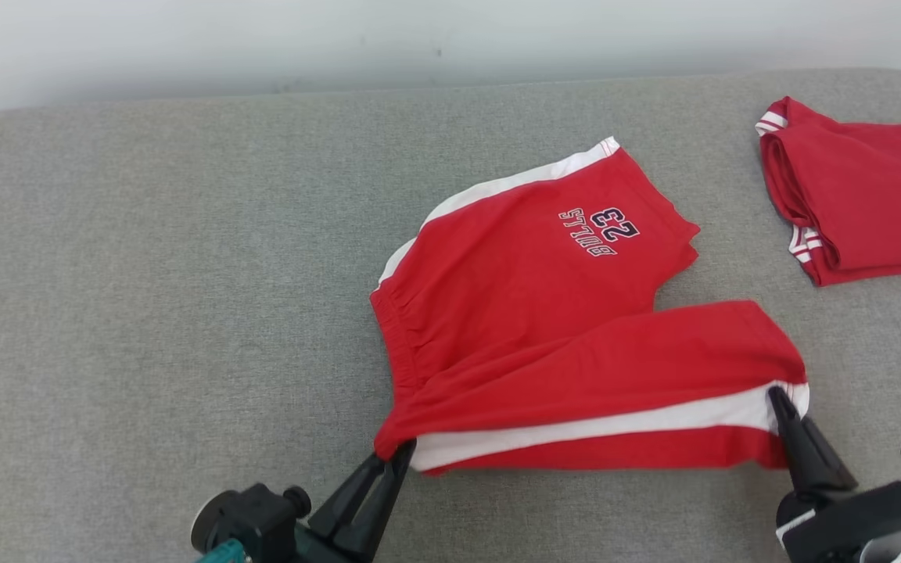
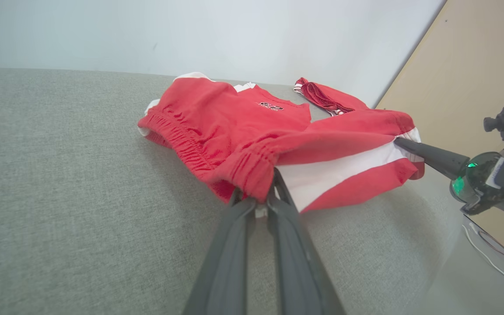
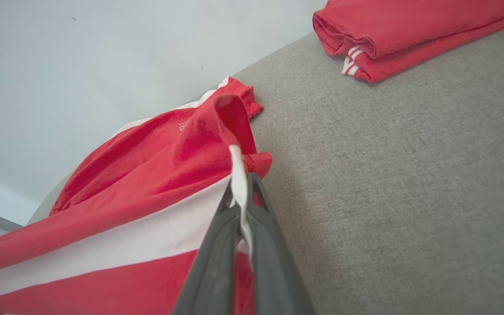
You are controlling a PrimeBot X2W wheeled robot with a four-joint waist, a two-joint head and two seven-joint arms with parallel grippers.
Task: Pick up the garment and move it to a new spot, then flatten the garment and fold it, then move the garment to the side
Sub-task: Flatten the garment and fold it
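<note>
Two dark-fingered grippers are being observed at the lower edge of the head view; the waistband corner of the garment is being gripped by the left gripper, its fingers pressed narrowly together with red cloth bunched between them; the hem end of the same leg is being gripped by the right gripper, closed tight at the white side stripe, a fold of white fabric being pinched between its fingertips in the right wrist view.

The garment, a pair of red shorts with white side stripes and a printed "BULLS 23" mark, is being recorded at the middle of the grey upholstered surface; its near leg is being held stretched between the two grippers, the front edge appearing lifted slightly off the surface; its far leg is lying flat behind, the print facing up and reading upside down from the head view; the elastic waistband is being noted on the left side, gathered and wrinkled.

A second red garment, folded and trimmed in white, is lying at the far right of the surface, well apart from the shorts; a pale wall is being seen behind the surface; a tan panel and loose cables are being seen in the left wrist view.
</note>
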